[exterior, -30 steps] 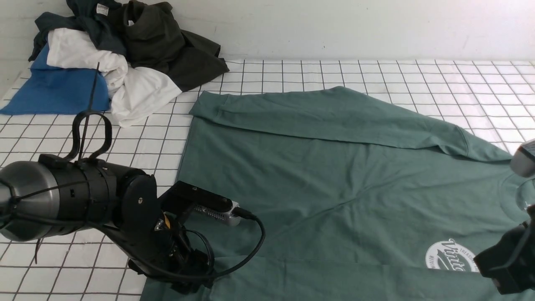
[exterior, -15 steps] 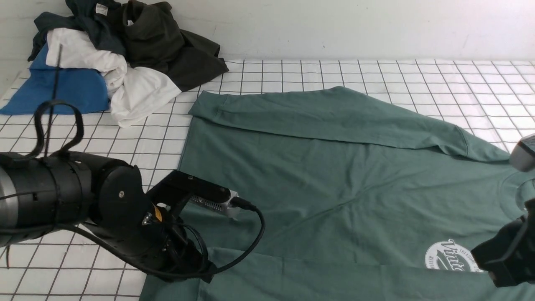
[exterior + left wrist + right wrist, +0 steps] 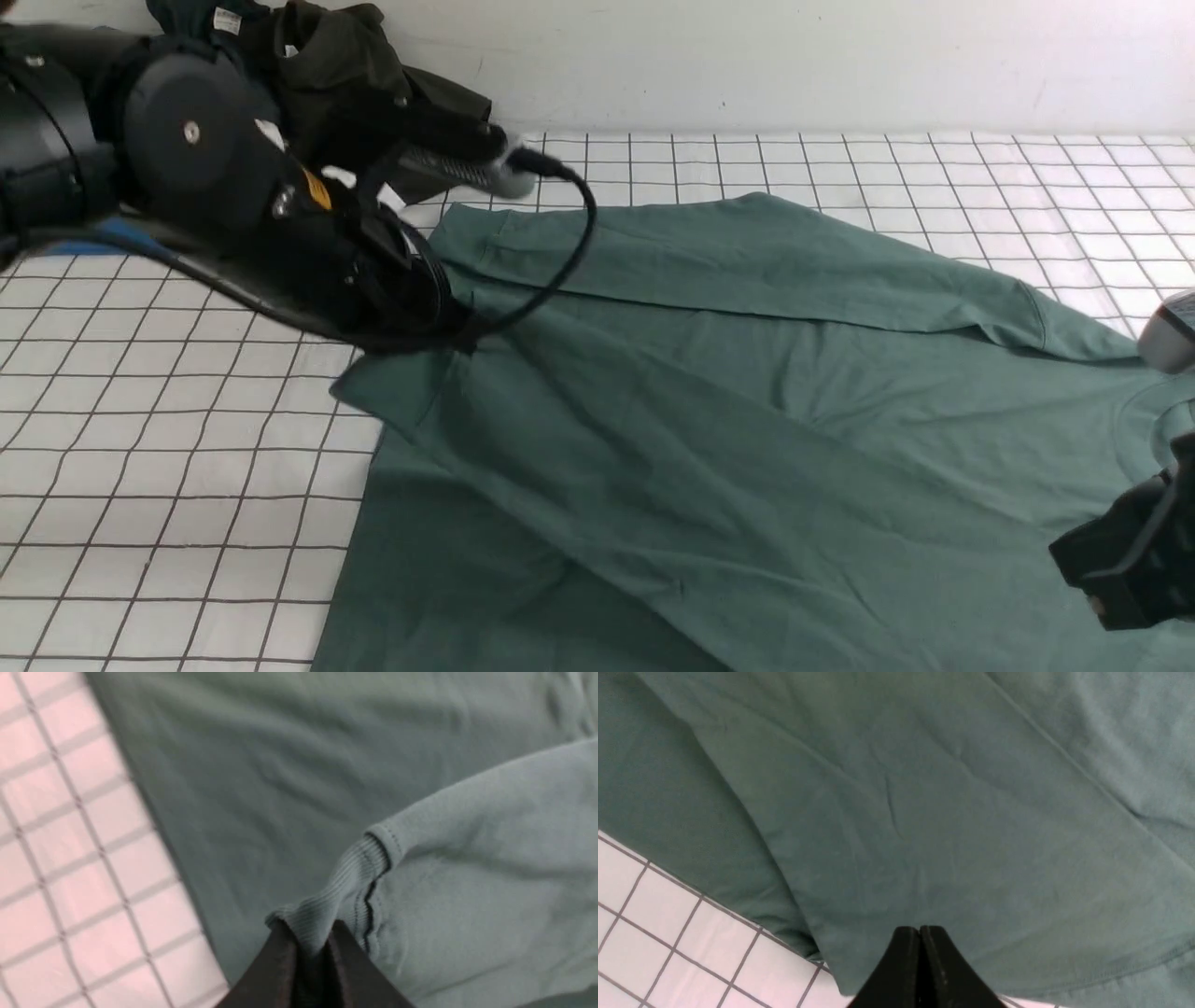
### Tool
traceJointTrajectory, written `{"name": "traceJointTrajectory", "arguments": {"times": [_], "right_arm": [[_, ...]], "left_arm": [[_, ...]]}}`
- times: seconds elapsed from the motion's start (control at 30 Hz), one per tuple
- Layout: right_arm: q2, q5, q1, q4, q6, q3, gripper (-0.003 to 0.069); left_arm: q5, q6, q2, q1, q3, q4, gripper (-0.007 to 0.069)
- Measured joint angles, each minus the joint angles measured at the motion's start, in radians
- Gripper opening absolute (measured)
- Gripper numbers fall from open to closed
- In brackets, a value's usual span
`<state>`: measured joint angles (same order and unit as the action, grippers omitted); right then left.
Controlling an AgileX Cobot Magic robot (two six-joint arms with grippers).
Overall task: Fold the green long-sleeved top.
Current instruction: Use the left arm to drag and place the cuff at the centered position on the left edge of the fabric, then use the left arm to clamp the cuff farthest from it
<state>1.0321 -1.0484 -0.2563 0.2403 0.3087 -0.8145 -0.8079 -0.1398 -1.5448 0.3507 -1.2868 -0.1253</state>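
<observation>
Pinching the cuff (image 3: 348,877), the left gripper (image 3: 310,933) holds the sleeve (image 3: 490,849) above the top (image 3: 747,420), spread across the right of the table (image 3: 140,467). The right gripper (image 3: 919,935) hovers empty above it. That shallow pinch may slip, skewing the fold.

White wall (image 3: 794,65), gridded white table (image 3: 168,467)
</observation>
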Motion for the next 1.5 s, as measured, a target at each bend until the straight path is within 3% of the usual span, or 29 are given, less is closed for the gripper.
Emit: {"name": "traceJointTrajectory", "arguments": {"times": [0.23, 0.4, 0.53, 0.6, 0.63, 0.77, 0.9, 1.13, 1.5], "right_arm": [[0.000, 0.012, 0.000, -0.024, 0.000, 0.000, -0.0014], [0.000, 0.012, 0.000, -0.032, 0.000, 0.000, -0.0014], [0.000, 0.016, 0.000, -0.035, 0.000, 0.000, -0.0014], [0.000, 0.028, 0.000, -0.040, 0.000, 0.000, -0.0014], [0.001, 0.040, 0.000, -0.046, -0.001, -0.006, -0.0014], [0.039, 0.064, 0.000, -0.080, -0.050, -0.062, -0.0014], [0.108, 0.072, 0.000, -0.120, -0.090, -0.142, -0.0014], [0.223, 0.087, 0.000, -0.129, -0.094, -0.223, -0.0014], [0.337, 0.087, 0.000, -0.129, -0.094, -0.227, -0.0014]], "left_arm": [[-0.034, -0.018, -0.170, -0.068, -0.053, 0.004, 0.0035], [-0.033, -0.020, -0.279, -0.088, -0.064, 0.005, 0.0107], [-0.032, -0.020, -0.351, -0.091, -0.151, 0.009, 0.0322], [-0.032, -0.020, -0.363, -0.091, -0.182, 0.009, 0.0375], [-0.032, -0.020, -0.379, -0.091, -0.242, 0.009, 0.0455], [-0.071, -0.020, -0.463, -0.111, -0.418, 0.006, 0.0571], [-0.124, -0.007, -0.617, -0.149, -0.631, -0.003, 0.0580], [-0.110, 0.105, -0.867, -0.197, -0.901, -0.006, 0.0519], [0.080, 0.231, -1.020, -0.202, -1.012, -0.010, 0.0486]]}}
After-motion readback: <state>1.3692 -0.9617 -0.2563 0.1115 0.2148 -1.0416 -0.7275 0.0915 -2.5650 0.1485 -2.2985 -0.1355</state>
